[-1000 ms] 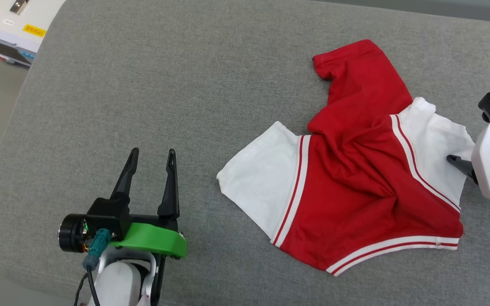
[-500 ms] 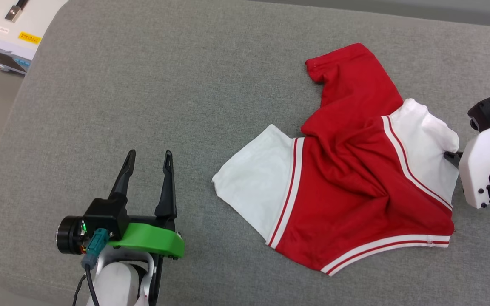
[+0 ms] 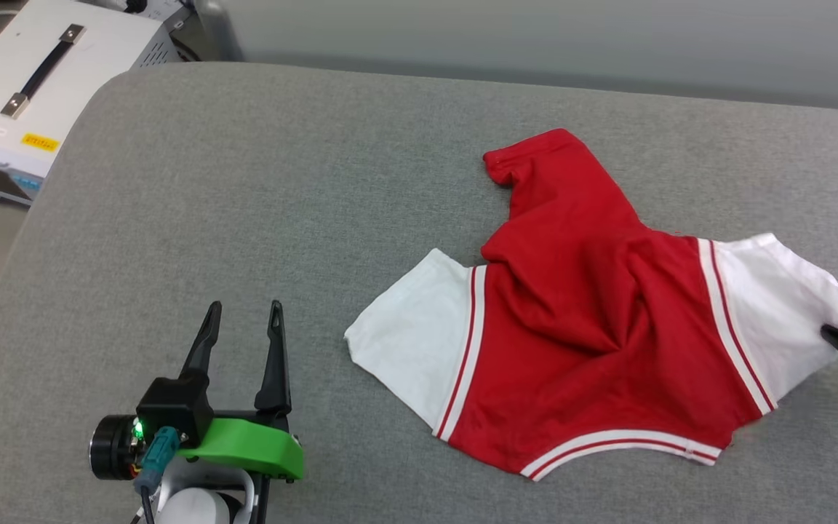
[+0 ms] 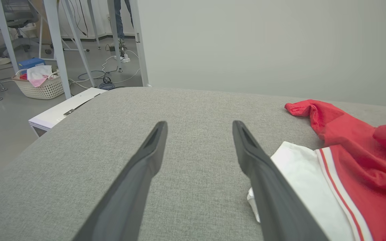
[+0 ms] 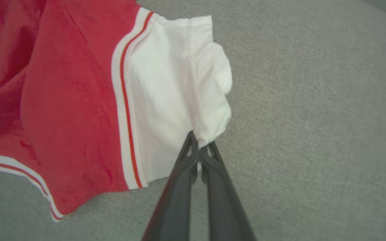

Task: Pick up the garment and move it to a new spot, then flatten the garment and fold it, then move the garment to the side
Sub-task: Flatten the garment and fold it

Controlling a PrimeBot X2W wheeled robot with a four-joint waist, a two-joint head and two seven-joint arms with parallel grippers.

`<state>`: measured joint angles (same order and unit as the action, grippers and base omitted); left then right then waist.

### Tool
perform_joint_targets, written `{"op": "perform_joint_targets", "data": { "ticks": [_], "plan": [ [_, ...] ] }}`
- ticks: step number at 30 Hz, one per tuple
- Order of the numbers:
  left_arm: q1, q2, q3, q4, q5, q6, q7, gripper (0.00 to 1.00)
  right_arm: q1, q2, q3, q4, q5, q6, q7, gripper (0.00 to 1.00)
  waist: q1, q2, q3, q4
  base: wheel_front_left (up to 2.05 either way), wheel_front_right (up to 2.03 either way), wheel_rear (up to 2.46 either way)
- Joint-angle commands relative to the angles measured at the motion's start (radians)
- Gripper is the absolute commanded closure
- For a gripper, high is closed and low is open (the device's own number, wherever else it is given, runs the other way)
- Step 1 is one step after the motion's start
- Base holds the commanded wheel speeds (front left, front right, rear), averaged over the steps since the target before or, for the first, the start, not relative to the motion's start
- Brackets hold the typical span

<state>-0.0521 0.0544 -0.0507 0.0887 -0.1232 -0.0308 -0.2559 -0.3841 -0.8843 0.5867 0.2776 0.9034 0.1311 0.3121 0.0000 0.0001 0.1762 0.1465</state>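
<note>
Since 1 s ago R end effector [image 5: 200,142] clamped white sleeve [image 5: 166,83] of shirt [image 3: 579,327]; L end effector [image 3: 244,306] apart. I see shirt crumpled on grey fabric desk [image 3: 244,182], white box [image 3: 33,109] off left corner, pale wall [image 4: 263,43] behind.

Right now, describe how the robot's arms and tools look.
Left tool: two long tapering dark fingers on a black block, bright green curved bracket, black cylinder with green light, teal connector with dark cable, white forearm. Right tool: same slim dark fingers, slotted near the tips.
</note>
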Motion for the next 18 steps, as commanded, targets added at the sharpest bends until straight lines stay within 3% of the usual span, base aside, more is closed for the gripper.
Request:
{"op": "perform_joint_targets", "data": {
  "ticks": [1,10,16,17,18],
  "plan": [
    [0.012,-0.004,0.005,0.0,0.0,0.001,-0.006,0.0,0.05,-0.004,-0.034,-0.006,0.008,0.0,-0.003,1.0,0.0,-0.0001,-0.029,-0.032,0.0,0.0,0.0],
    [0.018,-0.004,0.004,0.008,0.008,-0.011,-0.006,0.0,0.299,0.045,-0.267,0.069,0.044,0.0,0.034,1.0,0.0,-0.0001,-0.045,-0.047,0.0,0.0,0.0],
    [0.014,-0.004,0.01,0.018,0.017,-0.021,-0.006,0.0,0.375,0.116,-0.331,0.143,0.008,0.0,0.036,1.0,0.0,-0.0001,-0.046,-0.037,0.0,0.0,0.0],
    [0.014,-0.004,0.012,0.019,0.018,-0.023,-0.006,0.0,0.378,0.128,-0.338,0.146,0.001,0.0,0.03,0.87,0.0,-0.0001,-0.049,-0.037,0.0,0.0,0.0],
    [0.015,-0.004,0.014,0.021,0.019,-0.024,-0.006,0.0,0.38,0.141,-0.348,0.147,-0.011,0.0,0.016,0.32,0.0,-0.0001,-0.053,-0.037,0.0,0.0,0.0]
  ]
}}
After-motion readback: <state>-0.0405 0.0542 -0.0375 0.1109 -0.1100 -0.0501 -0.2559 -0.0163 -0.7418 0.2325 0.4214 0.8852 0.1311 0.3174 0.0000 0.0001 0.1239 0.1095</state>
